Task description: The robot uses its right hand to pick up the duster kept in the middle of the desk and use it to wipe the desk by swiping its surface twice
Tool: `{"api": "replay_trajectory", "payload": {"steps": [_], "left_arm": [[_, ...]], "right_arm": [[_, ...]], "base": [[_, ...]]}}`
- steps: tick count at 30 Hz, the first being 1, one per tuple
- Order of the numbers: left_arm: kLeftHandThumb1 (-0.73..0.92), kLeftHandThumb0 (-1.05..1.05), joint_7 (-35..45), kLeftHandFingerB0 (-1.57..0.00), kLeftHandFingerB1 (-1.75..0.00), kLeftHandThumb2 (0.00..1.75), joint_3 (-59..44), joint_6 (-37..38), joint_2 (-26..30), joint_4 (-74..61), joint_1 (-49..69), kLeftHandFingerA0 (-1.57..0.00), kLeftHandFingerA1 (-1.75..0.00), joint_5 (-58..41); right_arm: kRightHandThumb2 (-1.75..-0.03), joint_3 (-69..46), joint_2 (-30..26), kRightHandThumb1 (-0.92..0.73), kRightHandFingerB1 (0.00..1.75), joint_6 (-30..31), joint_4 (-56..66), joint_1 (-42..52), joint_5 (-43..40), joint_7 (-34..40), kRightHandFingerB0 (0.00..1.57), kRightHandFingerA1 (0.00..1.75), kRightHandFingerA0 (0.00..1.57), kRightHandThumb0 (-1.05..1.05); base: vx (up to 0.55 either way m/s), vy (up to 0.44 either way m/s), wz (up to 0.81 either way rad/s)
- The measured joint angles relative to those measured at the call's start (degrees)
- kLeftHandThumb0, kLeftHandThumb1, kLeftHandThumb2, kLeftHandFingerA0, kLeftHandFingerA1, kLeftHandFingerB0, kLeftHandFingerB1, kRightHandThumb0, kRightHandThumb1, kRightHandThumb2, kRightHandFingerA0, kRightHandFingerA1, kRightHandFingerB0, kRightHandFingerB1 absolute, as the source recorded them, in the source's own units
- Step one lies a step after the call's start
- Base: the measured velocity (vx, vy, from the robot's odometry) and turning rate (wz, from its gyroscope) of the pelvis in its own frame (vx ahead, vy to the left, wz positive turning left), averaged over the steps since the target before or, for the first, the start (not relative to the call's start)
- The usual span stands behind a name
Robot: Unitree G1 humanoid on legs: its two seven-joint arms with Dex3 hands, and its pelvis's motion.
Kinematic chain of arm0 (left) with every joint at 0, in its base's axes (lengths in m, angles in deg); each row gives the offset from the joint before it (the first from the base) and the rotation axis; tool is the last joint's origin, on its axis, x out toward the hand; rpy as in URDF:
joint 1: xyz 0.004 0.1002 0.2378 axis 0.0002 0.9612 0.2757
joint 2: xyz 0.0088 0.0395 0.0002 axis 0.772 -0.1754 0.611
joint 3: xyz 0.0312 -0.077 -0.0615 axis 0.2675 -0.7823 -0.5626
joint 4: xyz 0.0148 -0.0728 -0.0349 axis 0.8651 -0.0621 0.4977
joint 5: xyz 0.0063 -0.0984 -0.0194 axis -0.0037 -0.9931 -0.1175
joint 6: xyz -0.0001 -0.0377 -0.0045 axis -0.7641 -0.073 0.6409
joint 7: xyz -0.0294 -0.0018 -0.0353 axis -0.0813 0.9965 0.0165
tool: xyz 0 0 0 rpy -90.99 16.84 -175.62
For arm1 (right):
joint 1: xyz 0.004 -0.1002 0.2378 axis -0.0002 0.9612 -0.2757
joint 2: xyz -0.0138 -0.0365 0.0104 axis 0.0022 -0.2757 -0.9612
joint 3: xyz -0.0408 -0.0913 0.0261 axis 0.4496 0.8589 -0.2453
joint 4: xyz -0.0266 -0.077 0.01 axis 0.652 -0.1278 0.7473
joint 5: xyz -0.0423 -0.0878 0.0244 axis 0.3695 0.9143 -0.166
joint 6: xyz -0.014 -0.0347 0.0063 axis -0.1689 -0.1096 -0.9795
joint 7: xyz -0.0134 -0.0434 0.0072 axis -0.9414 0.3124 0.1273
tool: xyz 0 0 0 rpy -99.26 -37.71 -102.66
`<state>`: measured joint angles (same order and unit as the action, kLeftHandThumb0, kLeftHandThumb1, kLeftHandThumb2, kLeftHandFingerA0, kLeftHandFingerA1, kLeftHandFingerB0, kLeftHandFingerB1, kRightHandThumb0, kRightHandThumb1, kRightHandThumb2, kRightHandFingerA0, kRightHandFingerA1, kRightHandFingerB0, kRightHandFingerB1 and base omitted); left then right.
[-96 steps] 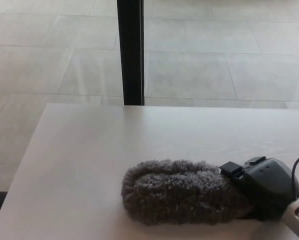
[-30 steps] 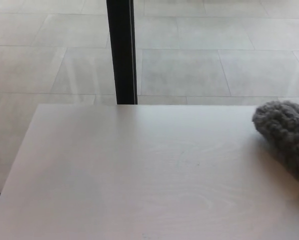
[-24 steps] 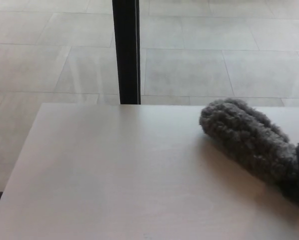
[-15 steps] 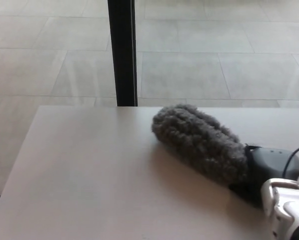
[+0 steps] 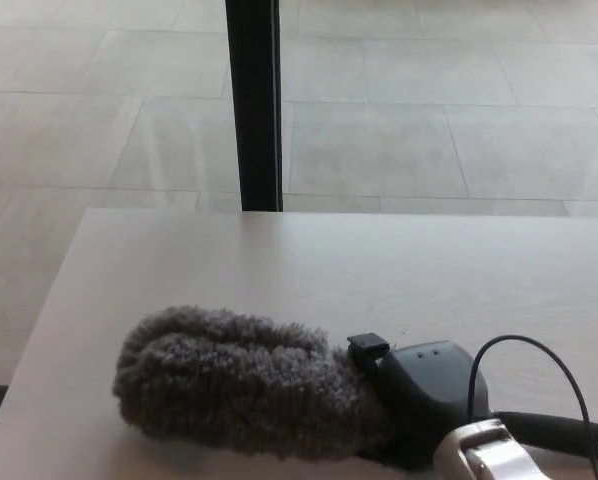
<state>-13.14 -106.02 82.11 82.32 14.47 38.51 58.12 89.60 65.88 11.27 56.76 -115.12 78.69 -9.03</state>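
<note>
The robot's black right hand point(image 5: 427, 400) (fingers clamped on its right end) holds the fluffy grey wool duster point(image 5: 241, 383) flat on the pale wooden desk point(image 5: 309, 265), near-left of centre

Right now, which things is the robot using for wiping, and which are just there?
For the job: duster, right hand holding it, desk being wiped.
Just there: black post, tiled floor, black cable.

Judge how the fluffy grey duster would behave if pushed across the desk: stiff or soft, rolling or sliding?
The duster looks shaggy, so its pile probably squashes softly. Lying long and low on the desk, it likely drags rather than rolls.
</note>
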Motion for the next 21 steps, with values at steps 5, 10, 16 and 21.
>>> {"api": "replay_trajectory", "payload": {"steps": [5,10,16,21], "left_arm": [[0.92,-0.52,-0.08,-0.44,-0.50,0.74,0.90,0.03,0.66,0.00,-0.47,-0.45,-0.65,0.17],[0.92,-0.51,0.00,-0.46,-0.52,0.72,0.94,0.11,0.67,0.15,-0.16,-0.46,-0.66,0.04],[0.92,-0.52,-0.01,-0.47,-0.49,0.71,0.29,0.09,0.67,0.14,0.11,-0.46,-0.65,-0.37],[0.92,-0.52,0.01,-0.47,-0.50,0.70,0.45,0.10,0.67,0.14,0.41,-0.46,-0.67,-0.39]], "right_arm": [[-0.93,0.97,-3.55,-0.46,0.97,-2.47,4.82,2.38,1.25,-0.91,0.82,1.34,1.19,-0.38],[-1.07,-0.18,-4.91,-0.52,1.52,-5.60,3.03,1.55,1.72,-1.15,0.71,1.75,0.96,-0.21],[-1.14,-1.64,-4.93,-0.50,1.24,-8.29,-2.22,-1.45,2.36,-0.96,0.94,1.40,1.21,-0.34],[-1.10,-3.47,-2.56,-0.54,1.56,-8.10,-6.79,-4.28,2.65,-1.08,0.75,1.75,0.97,-0.30]], "base": [[0.00,0.000,0.00],[0.00,0.000,0.00],[0.00,0.000,0.00],[0.00,0.000,0.00]]}}
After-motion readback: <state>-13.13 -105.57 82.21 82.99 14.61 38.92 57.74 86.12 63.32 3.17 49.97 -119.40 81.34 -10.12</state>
